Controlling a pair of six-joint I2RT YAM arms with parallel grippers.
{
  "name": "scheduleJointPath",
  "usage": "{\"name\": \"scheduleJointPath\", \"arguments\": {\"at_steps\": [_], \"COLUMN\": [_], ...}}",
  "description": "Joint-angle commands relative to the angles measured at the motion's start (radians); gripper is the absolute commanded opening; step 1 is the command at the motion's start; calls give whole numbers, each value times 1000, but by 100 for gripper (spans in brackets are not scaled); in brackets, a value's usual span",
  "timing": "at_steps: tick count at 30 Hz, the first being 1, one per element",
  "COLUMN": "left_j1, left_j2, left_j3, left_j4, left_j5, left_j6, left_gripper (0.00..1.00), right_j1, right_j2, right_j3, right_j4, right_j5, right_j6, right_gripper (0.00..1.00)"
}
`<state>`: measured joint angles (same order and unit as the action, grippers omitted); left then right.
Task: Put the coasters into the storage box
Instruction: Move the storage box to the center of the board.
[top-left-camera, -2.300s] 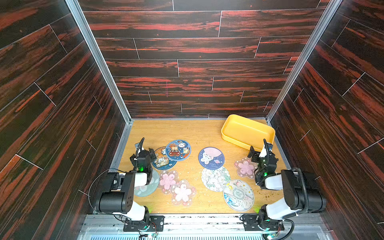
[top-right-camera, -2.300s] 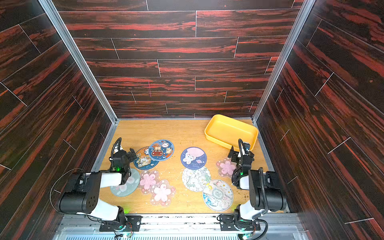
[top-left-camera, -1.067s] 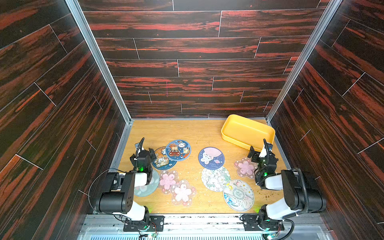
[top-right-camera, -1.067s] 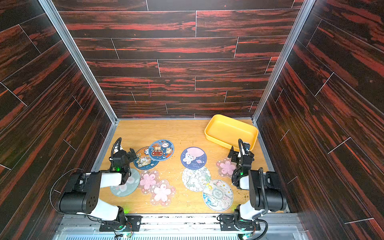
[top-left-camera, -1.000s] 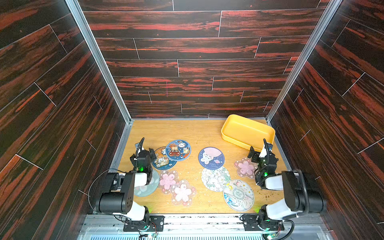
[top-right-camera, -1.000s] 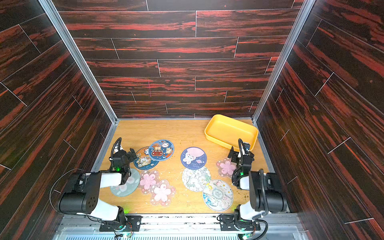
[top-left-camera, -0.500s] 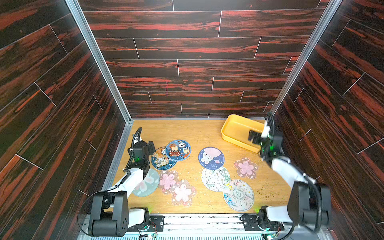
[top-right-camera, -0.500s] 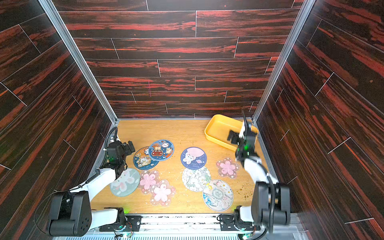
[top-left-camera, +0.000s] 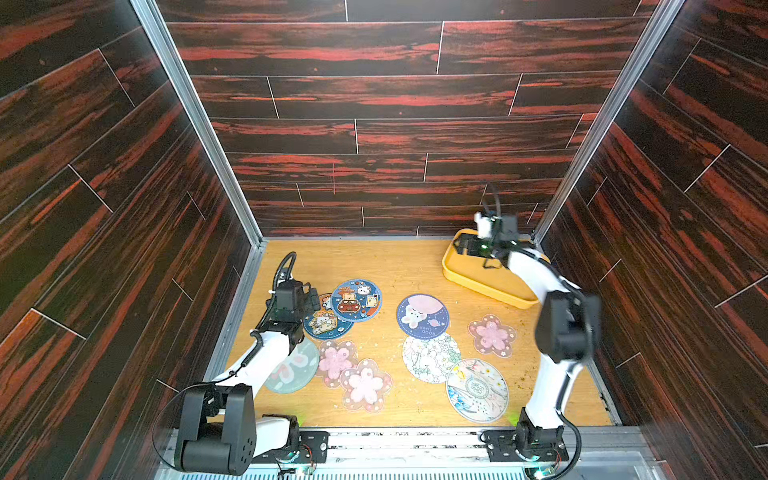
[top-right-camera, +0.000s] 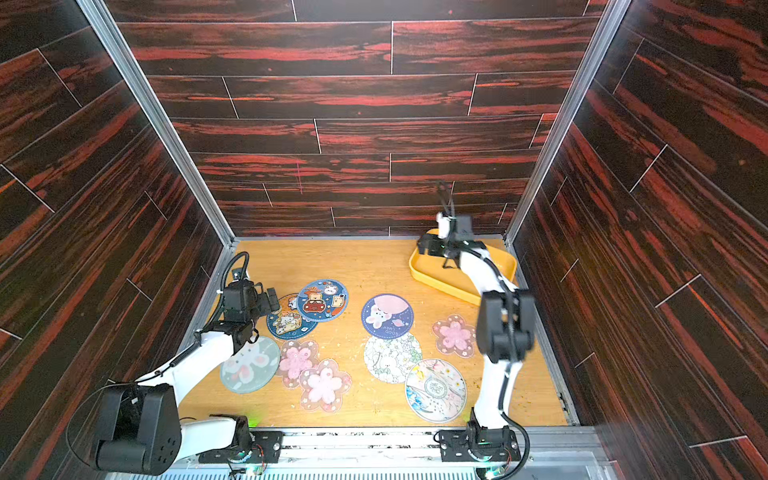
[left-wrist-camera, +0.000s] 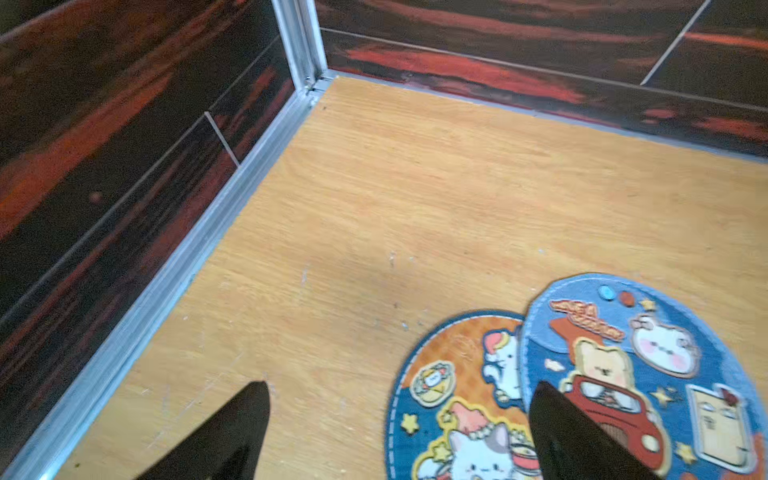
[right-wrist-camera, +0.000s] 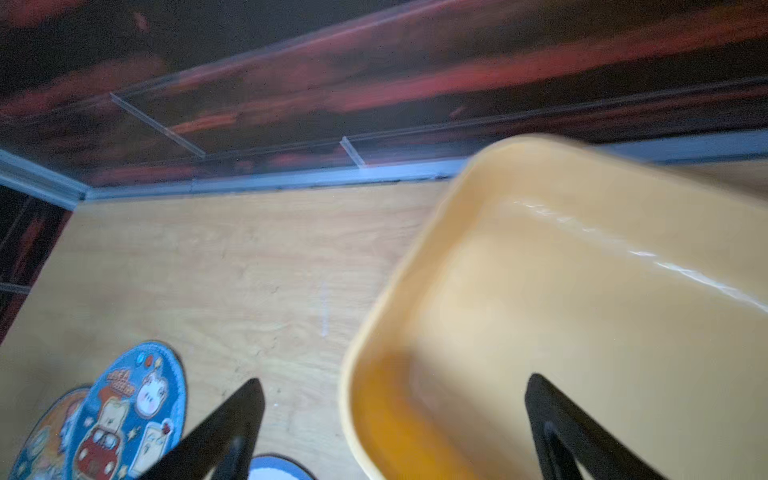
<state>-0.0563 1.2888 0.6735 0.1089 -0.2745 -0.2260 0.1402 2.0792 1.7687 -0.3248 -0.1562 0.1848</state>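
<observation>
**Inspector:** Where are the coasters (top-right-camera: 392, 357)?

**Assessor:** I count nine, all on the table (top-left-camera: 395, 262) and outside the box (top-left-camera: 490, 293). Nearest the box are one blossom (top-left-camera: 492, 335) and the moon coaster (top-left-camera: 422, 316). The moon coaster touches the floral coaster (top-left-camera: 431, 358), which meets the pale coaster (top-left-camera: 477, 390) edge to edge. Farther from the box, the car coaster (top-left-camera: 356, 300) laps over the cat coaster (top-left-camera: 322, 326). Two more blossoms (top-left-camera: 336, 362) lie there with their edges overlapping. Farthest from the box is the green coaster (top-left-camera: 293, 370), partly hidden by the left arm (top-left-camera: 266, 357).

**Inspector:** And the box itself?

**Assessor:** It is on the table, near the back wall (top-left-camera: 374, 166).

**Inspector:** What is the state of the right gripper (right-wrist-camera: 395, 380)?

**Assessor:** Its jaws are spread wide and hold nothing. It is in the air well above the box's wall at the end facing the coasters. One jaw is above the box's floor, the other outside it above the table. The wrist view is blurred, but the gripper is clear of the box.

**Inspector:** And the left gripper (left-wrist-camera: 399, 386)?

**Assessor:** Its jaws are also spread wide and hold nothing. It is well apart from the box, beyond the car coaster. One jaw is above the cat coaster, the other above bare table. It touches nothing.
</observation>
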Motion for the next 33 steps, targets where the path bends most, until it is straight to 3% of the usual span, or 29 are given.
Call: {"name": "scheduleJointPath", "arguments": {"at_steps": [1, 11, 23, 33], "left_j1": [-9, -27, -34, -40], "left_j2": [-2, 28, 61, 87], "left_j3": [32, 39, 56, 73], "left_j4": [-34, -35, -31, -26], "left_j5": [24, 31, 32, 31], "left_j6": [-18, -38, -39, -42], "left_gripper": [100, 100, 100, 100], "right_j1": [26, 89, 122, 151], "right_j2": [130, 389, 427, 440], "right_j3": [156, 559, 585, 570], "right_j4": [-180, -461, -531, -513], "right_j5": [-53, -57, -11, -81], "right_j6": [-4, 14, 26, 17], "right_gripper": [98, 99, 99, 98]}}
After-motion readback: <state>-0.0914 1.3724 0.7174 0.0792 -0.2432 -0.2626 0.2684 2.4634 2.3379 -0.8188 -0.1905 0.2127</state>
